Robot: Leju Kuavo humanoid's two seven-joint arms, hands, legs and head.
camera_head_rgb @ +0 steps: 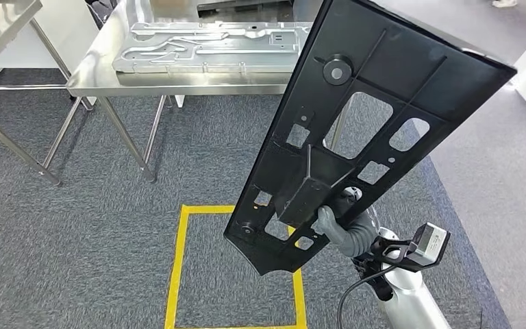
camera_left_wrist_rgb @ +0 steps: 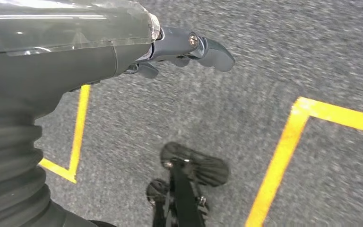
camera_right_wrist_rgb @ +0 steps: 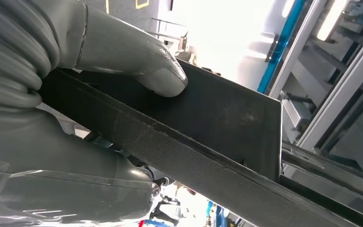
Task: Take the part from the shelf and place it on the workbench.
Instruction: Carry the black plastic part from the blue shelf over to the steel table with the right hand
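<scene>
At lower right of the head view, the right hand [camera_head_rgb: 335, 223] grasps a large flat black plastic panel with cut-outs [camera_head_rgb: 370, 116], tilted up across the frame's centre. The left hand [camera_left_wrist_rgb: 179, 47] hangs over grey carpet, fingers loosely extended, holding nothing. Farther off, upper left, a steel workbench [camera_head_rgb: 103, 75] carries a ribbed silver metal plate [camera_head_rgb: 205, 44].

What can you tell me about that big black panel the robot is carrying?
The black panel is a long, flat part, matte and plastic-looking, with raised ribs, a round boss and several cut-out windows that show the carpet behind. It is held up off the floor, tilted, with its far end rising over the corner of the steel table. The right hand grips it near the lower end, by a box-shaped ridge. In the right wrist view the thumb presses flat on its surface. Nothing else touches it.
</scene>
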